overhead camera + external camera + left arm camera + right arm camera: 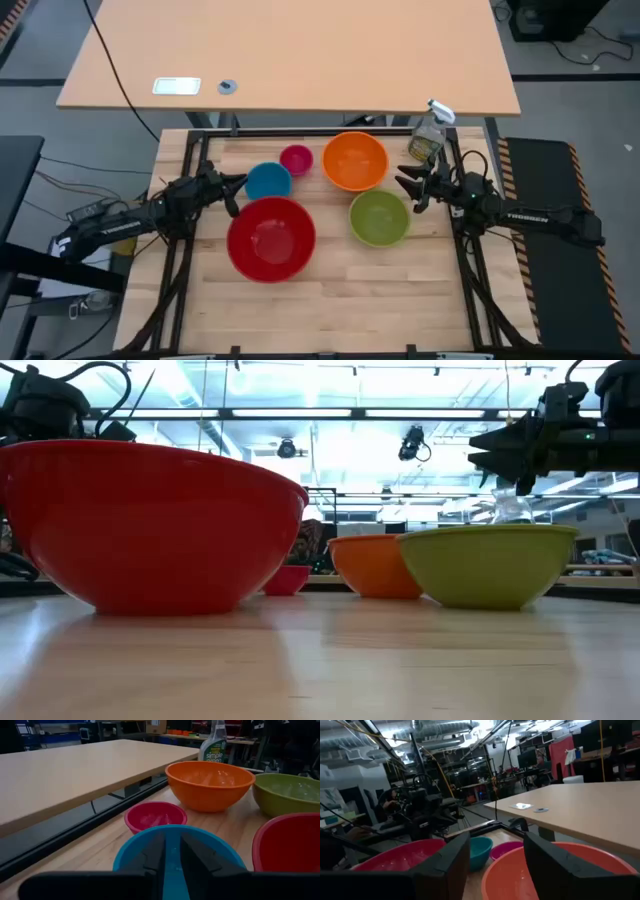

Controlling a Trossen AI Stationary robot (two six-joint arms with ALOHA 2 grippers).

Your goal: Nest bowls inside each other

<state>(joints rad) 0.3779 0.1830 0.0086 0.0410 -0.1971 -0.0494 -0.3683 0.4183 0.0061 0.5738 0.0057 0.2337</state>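
Observation:
Five bowls stand on their bases on the wooden table: red nearest, blue, small pink, orange and lime green. My left gripper sits level at the blue bowl's left rim. Its fingers are only a narrow gap apart, and the blue inside shows between them. My right gripper hovers part open just right of the orange bowl and the green bowl, above their rims, pointing toward the table's left. Nothing is between its fingers. My left gripper reaches level from the table's left over the blue bowl's near rim. Its own fingers hide that spot, so I cannot tell whether it touches the bowl. The bowl stands flat on the table.
A clear spray bottle stands at the far right corner, behind my right gripper. A light tabletop lies beyond the far edge. Bare wood lies along the near edge.

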